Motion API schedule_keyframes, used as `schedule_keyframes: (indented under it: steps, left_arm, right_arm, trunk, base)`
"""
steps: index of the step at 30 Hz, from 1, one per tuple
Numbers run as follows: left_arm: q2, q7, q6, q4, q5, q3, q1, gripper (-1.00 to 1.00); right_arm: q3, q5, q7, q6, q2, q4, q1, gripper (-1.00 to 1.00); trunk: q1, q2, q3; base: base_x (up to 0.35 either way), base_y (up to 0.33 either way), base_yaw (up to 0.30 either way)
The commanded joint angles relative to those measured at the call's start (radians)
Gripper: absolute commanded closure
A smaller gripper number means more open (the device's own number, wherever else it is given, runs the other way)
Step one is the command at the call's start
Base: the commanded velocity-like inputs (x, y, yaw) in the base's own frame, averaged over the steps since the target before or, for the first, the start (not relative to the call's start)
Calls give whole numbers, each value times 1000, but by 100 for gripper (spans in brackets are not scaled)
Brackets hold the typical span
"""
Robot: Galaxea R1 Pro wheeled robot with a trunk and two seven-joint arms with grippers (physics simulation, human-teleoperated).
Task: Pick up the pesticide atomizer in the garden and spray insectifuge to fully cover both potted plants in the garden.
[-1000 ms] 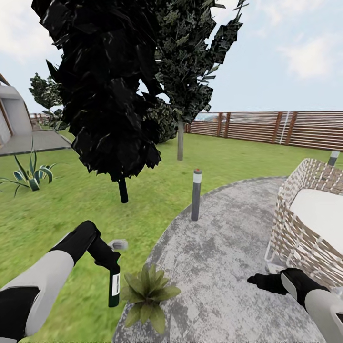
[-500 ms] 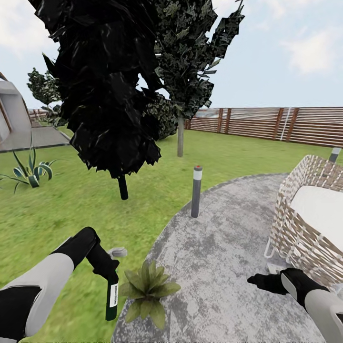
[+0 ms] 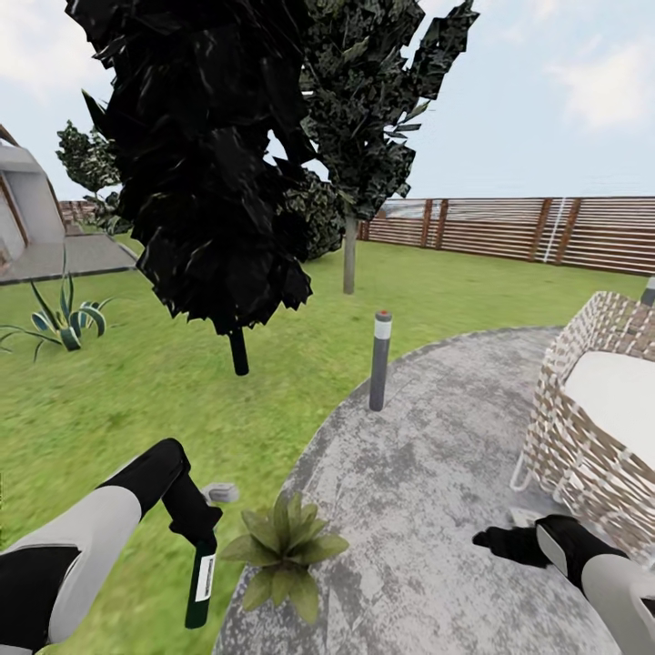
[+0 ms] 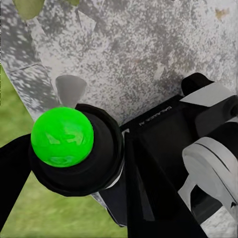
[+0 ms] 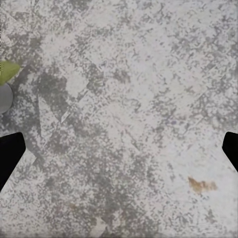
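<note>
Pesticide atomizer [image 3: 201, 582] hanging nozzle-up from left hand [image 3: 202, 532], pinched at its top | beside potted plant [image 3: 284, 550] at edge of round grey patio [image 3: 428, 473] | right hand [image 3: 491, 543] low over patio, fingers spread | bollard lamp [image 3: 380, 361] beyond | wicker seat [image 3: 591, 418] at right

The atomizer [image 3: 201, 582] at lower left is dark green with a white label; the plant [image 3: 283, 552] beside it is green. The patio [image 3: 437, 473] is mottled grey, the lawn [image 3: 109, 391] green, and the fence [image 3: 546, 232] at right is brown and slatted.
</note>
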Motion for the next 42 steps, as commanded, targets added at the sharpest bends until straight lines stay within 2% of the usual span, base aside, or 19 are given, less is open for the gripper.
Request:
schedule_keyframes:
  steps: [1,11,12,15,17,30,35,42]
  left_arm:
    - [0,-8,10,-1,-4,-3,0,100]
    - [0,-6,7,-1,-4,-5,0,100]
    - [-1,-6,7,-1,-4,-8,0,100]
    - [-2,-7,7,-1,-4,-49,0,100]
    - [-4,-7,7,0,-4,-55,0,100]
    - [-6,-8,8,6,-3,-57,0,100]
    - [-6,-7,7,67,-3,-57,0,100]
    - [-4,-6,7,80,-3,-57,0,100]
  right_arm:
    - [-6,6,4,6,-1,-2,0,-100]
    - [-6,6,4,6,0,-2,0,-100]
    - [-6,6,4,6,0,-2,0,-100]
    - [-6,6,4,6,0,-2,0,-100]
    - [-6,6,4,5,0,-2,0,-100]
    - [-6,3,3,7,1,-1,0,-100]
    - [-6,-1,3,7,1,0,0,-100]
    - [-6,-1,4,7,1,0,0,-100]
  trunk:
    - [0,-1,-2]
    - [0,-1,-13]
    - [0,-1,-14]
    - [0,-1,-15]
    - [0,-1,-15]
    - [0,-1,-23]
    - [0,-1,-24]
    - [0,-1,-34]
  base:
    - [144,0,75]
    - [30,0,75]
    - [0,0,74]
    - [0,0,28]
    - [12,0,6]
    - [249,0,-60]
    - [41,0,-20]
    - [2,0,-1]
